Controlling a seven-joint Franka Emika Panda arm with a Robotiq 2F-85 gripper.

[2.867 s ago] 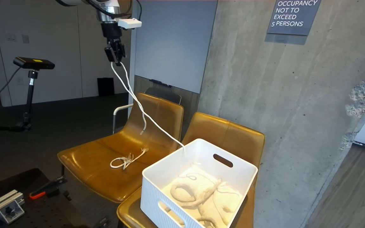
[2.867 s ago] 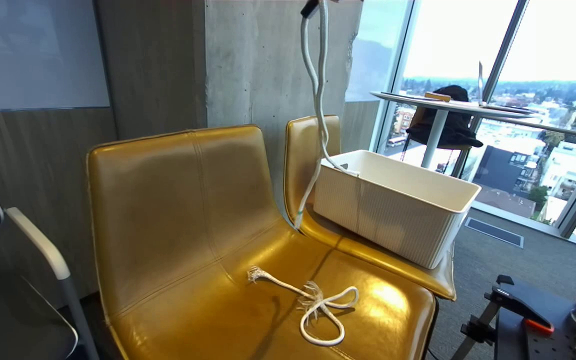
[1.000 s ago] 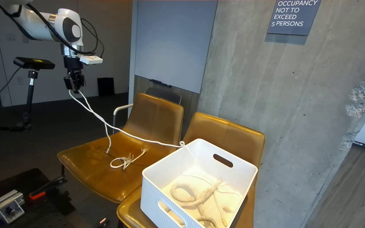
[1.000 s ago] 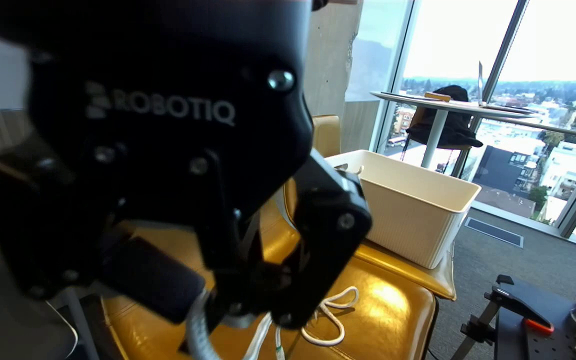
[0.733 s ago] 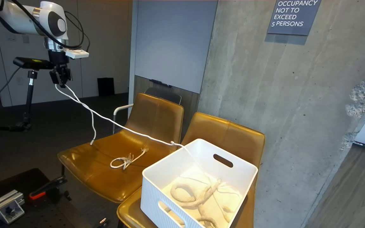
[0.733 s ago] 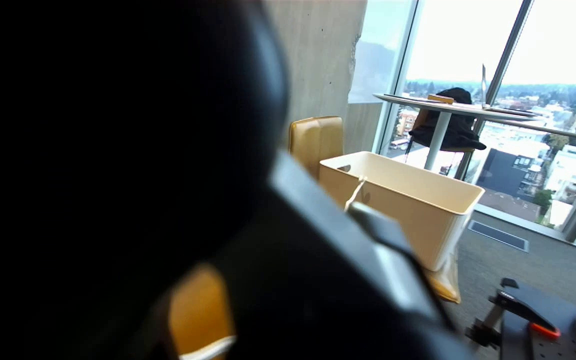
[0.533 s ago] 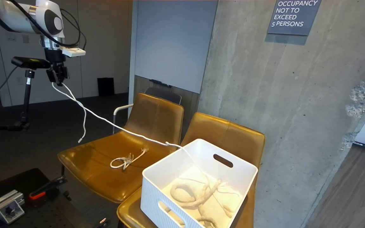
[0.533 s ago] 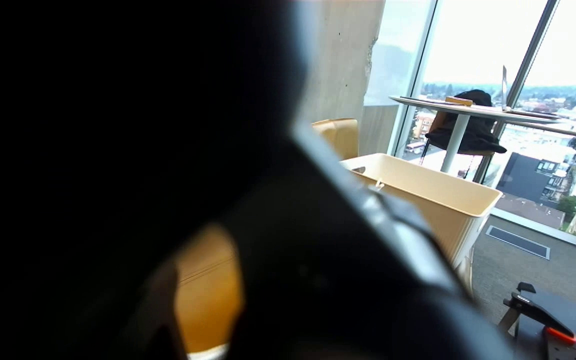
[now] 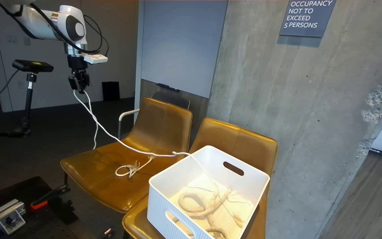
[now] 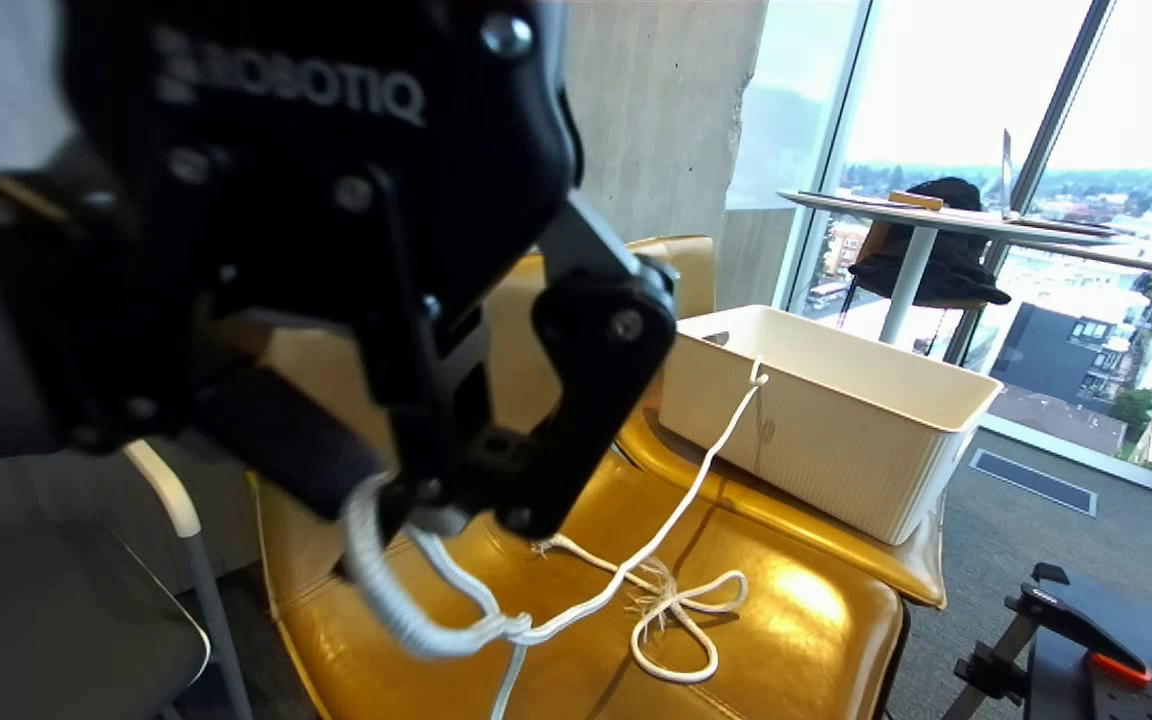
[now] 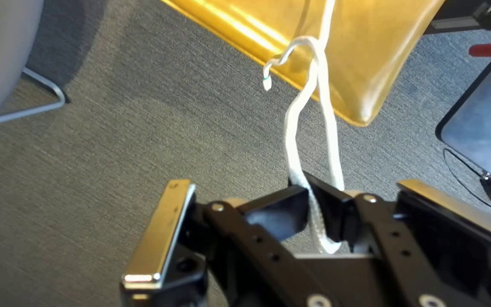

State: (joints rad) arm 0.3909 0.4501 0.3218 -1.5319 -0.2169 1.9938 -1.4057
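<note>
Shifted rightward in an exterior view since a moment ago, the jointed white robot arm (image 9: 40, 25) reaches in nearly level and bends at the wrist, its black two-finger gripper (image 9: 78, 89) pointing straight down over grey carpet (image 11: 122, 179). Jaws pinch one thick white braided rope (image 11: 291, 136) at a bend; it lies between the fingertips, two strands hanging below and crossing. One strand ends free just beside the seat edge of the nearer of two tan leather chairs (image 9: 95, 169); on that seat lies one short white frayed rope (image 10: 673, 600), knotted into a loop. The other strand sags across to the rim of one ribbed white plastic bin (image 10: 816, 450), standing on the second chair with more ropes (image 9: 216, 204) inside, too tangled to count. Farther off are one black-and-red clamp (image 10: 1076, 622) and one round white table (image 10: 956, 224)
</note>
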